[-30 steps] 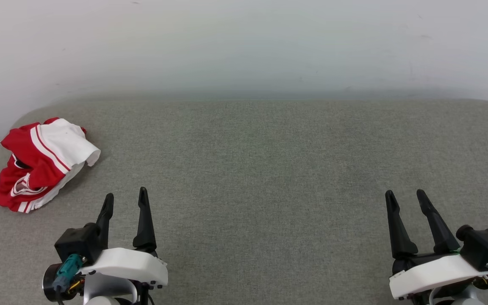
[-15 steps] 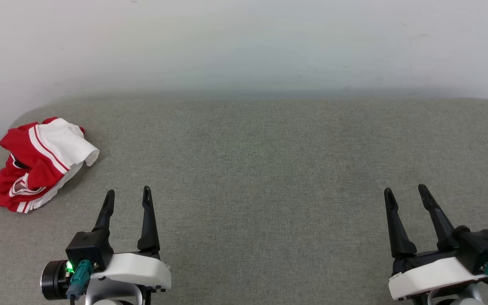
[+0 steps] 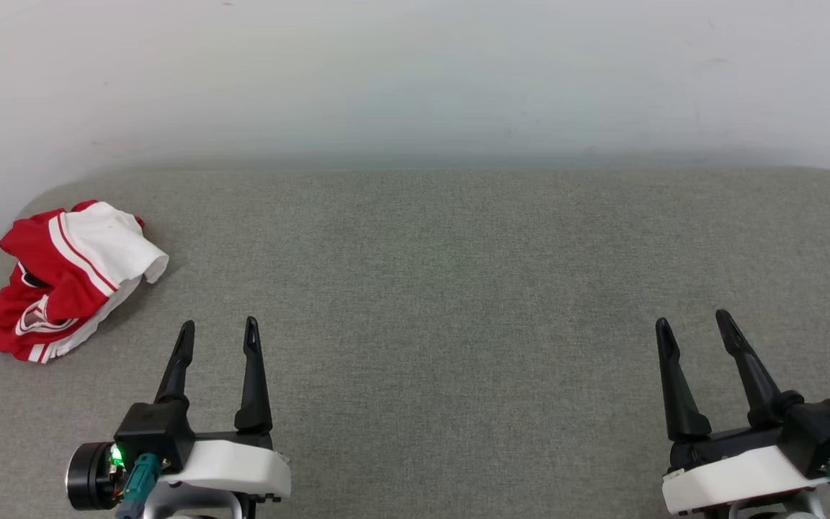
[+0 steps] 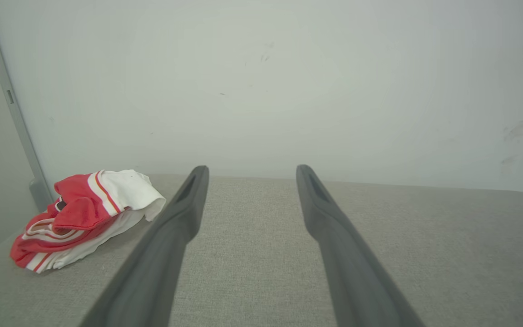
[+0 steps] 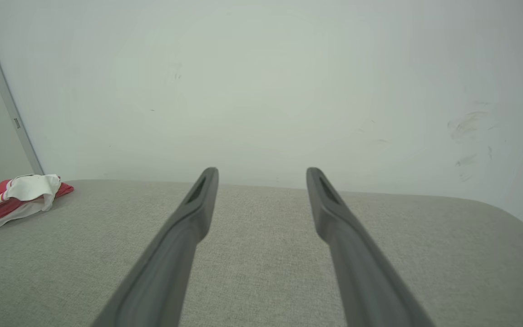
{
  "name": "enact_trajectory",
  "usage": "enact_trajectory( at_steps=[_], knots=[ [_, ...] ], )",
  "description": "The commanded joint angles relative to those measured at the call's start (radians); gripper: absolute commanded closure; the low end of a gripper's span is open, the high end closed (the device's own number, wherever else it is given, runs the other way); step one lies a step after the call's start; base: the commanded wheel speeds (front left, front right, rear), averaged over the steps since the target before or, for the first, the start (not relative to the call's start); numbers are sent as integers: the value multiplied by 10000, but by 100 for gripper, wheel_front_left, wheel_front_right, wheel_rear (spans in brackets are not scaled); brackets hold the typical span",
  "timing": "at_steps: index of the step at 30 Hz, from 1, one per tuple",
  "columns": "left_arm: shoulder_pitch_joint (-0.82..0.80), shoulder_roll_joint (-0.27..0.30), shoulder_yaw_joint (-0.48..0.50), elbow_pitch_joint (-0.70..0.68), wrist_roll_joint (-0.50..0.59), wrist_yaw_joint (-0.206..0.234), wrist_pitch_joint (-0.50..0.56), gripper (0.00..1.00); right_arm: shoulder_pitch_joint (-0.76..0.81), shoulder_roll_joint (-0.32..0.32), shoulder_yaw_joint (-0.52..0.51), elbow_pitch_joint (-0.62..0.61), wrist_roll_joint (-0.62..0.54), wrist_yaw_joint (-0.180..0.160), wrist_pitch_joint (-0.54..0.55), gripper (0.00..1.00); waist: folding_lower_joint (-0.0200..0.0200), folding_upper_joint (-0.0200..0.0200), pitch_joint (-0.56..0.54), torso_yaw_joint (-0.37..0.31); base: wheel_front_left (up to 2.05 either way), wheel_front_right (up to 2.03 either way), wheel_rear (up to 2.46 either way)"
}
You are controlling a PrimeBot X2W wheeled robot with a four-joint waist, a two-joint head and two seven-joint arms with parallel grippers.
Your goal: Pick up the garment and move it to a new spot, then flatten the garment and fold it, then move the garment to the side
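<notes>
From my head view, the garment [image 3: 69, 277] lies crumpled in a red-and-white heap at the far left end of the grey cushioned surface [image 3: 458, 288], close to its edge and near the wall [image 3: 415, 72]. My left pincer [image 3: 218, 324] hovers at the lower left with its fingers spread and nothing between them. It sits to the right of the heap and nearer to me, apart from it. My right pincer [image 3: 692, 318] hovers at the lower right, equally released and empty, well apart from the cloth. Through my left wrist view, the garment [image 4: 84, 213] sits left of my parted fingers, a white sleeve on top. Through my right wrist view, it [image 5: 14, 195] shows small at the far left edge. I judge the first step, the pick-up, has not begun. The next move calls for swinging my left pincer leftward and forward over the heap, lowering onto a raised fold, and pinching enough cloth to lift it all.
</notes>
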Motion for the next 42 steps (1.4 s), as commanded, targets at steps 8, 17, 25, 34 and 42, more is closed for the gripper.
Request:
enact_trajectory(
  at_steps=[8,17,25,34,42],
  knots=[
    [138,-280,365,46,592,-448,-206,0,124,1,48,-125,-368,-4,-211,0,0,0,34,-4,0,0,0],
    [196,-516,823,231,921,-977,-348,0,222,2,-3,-26,-377,-5,-335,0,0,0,51,-16,0,0,0],
    [204,-624,1124,433,755,-1326,-336,0,223,4,-89,188,-2,-5,-331,0,0,0,48,-37,0,0,0],
    [155,-641,1095,527,521,-1352,-327,0,208,4,-121,272,84,-5,-331,0,0,0,67,-19,0,0,0],
    [115,-640,1104,571,421,-1305,-327,0,231,4,-100,285,72,-5,-331,0,0,0,71,72,0,0,0]
  ],
)
